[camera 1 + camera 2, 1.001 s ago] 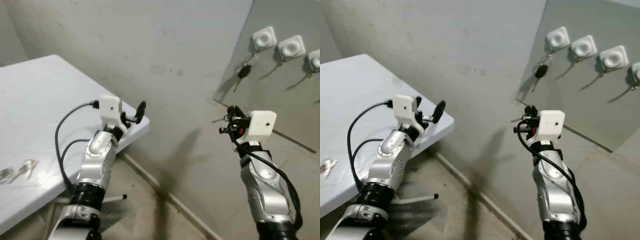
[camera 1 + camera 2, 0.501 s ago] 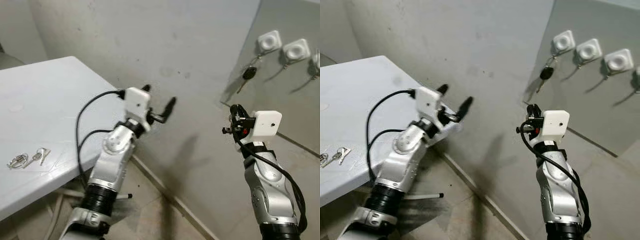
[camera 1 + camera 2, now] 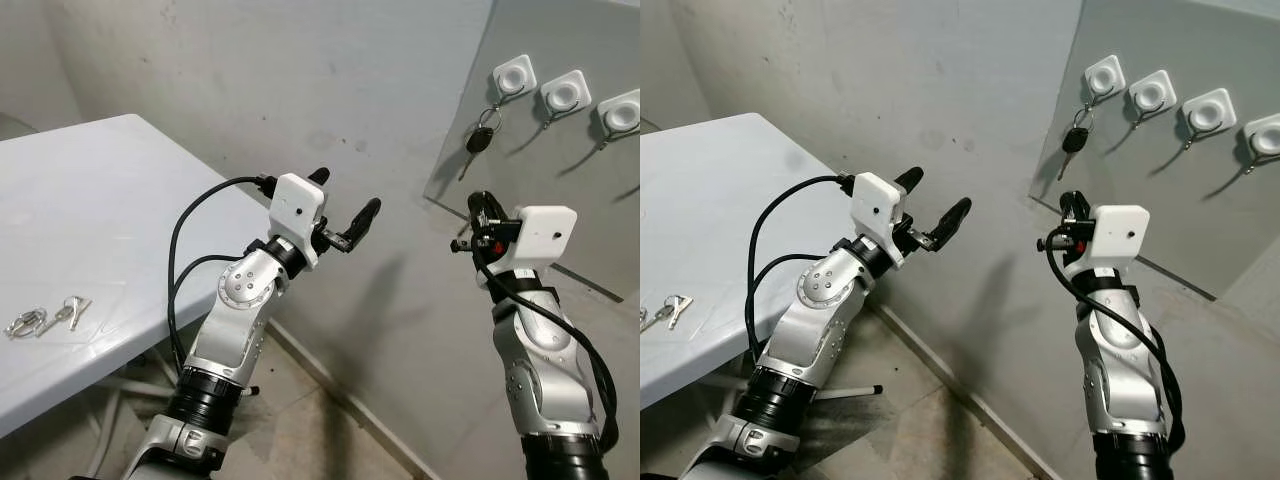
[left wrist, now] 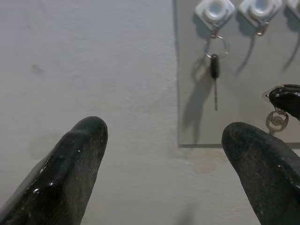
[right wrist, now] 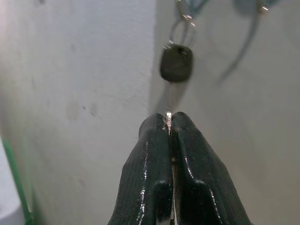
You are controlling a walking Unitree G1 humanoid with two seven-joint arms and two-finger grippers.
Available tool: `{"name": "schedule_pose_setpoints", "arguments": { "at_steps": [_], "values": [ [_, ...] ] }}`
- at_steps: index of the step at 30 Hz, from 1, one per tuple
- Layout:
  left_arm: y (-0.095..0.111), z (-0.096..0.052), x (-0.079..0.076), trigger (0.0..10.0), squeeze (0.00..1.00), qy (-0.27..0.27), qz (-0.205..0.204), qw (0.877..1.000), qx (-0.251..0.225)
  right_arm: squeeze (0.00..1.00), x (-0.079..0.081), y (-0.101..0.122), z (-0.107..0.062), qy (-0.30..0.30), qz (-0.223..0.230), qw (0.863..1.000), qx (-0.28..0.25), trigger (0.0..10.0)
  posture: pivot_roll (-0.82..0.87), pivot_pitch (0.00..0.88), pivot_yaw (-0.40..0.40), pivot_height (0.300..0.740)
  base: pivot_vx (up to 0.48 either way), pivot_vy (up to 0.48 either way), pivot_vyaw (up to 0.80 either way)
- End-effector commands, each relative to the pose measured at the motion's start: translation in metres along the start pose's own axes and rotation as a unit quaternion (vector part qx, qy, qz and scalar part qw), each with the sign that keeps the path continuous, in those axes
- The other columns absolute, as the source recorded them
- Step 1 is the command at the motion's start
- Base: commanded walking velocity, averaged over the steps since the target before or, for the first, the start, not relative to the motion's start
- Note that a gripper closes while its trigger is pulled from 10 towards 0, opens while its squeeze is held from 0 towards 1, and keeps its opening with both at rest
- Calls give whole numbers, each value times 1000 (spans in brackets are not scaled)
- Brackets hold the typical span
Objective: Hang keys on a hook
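Right wrist view shows my right gripper [image 5: 169, 123] pinching a thin sliver of key ring [image 5: 168, 117], aimed just below the black-headed key [image 5: 176, 63] already hanging on the first hook [image 3: 516, 76], so I judge I need a free hook [image 3: 565, 94] beside it. My left gripper [image 3: 345, 205] is spread and holds nothing, raised off the bench's [image 3: 90, 200] corner; spare keys [image 3: 45, 318] lie near its front edge.

Head views are evenly lit and sharp; soft dark shadows fall on the wall [image 3: 300, 90] below the arms, at lower centre; hooks [image 3: 1150, 95] at upper right cast slanting shadows; in both wrist views the near black fingers [image 4: 70, 173] are fairly sharp.
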State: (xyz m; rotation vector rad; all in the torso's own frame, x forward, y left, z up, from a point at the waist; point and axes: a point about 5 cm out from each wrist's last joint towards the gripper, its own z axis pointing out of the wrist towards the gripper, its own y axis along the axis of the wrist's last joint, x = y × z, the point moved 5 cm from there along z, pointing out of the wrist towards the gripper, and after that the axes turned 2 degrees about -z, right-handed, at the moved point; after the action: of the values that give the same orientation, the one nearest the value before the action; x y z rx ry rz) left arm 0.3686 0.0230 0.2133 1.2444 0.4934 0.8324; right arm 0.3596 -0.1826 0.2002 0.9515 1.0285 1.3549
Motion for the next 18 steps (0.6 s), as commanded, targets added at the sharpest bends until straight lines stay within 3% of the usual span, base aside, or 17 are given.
{"name": "schedule_pose_setpoints", "arguments": {
  "at_steps": [1, 10, 18],
  "values": [
    [10, 5, 0, 10000, 0, -6, 4, 1000, -11, 0, -4, 6, 2, -6, 5, 1000, -8, 10000, -25, 3, -75, 711, 0, 0, -663],
    [22, 11, -5, 10000, 0, -22, 9, 999, -26, 0, 0, 14, 7, 2, 3, 1000, -22, 10000, -25, 7, -79, 711, 0, 0, -622],
    [45, 27, -17, 10000, 0, -57, 14, 997, -52, 0, 6, 35, 27, 22, -9, 998, -52, 10000, -29, 20, -76, 711, 0, 0, 0]
  ]
}}
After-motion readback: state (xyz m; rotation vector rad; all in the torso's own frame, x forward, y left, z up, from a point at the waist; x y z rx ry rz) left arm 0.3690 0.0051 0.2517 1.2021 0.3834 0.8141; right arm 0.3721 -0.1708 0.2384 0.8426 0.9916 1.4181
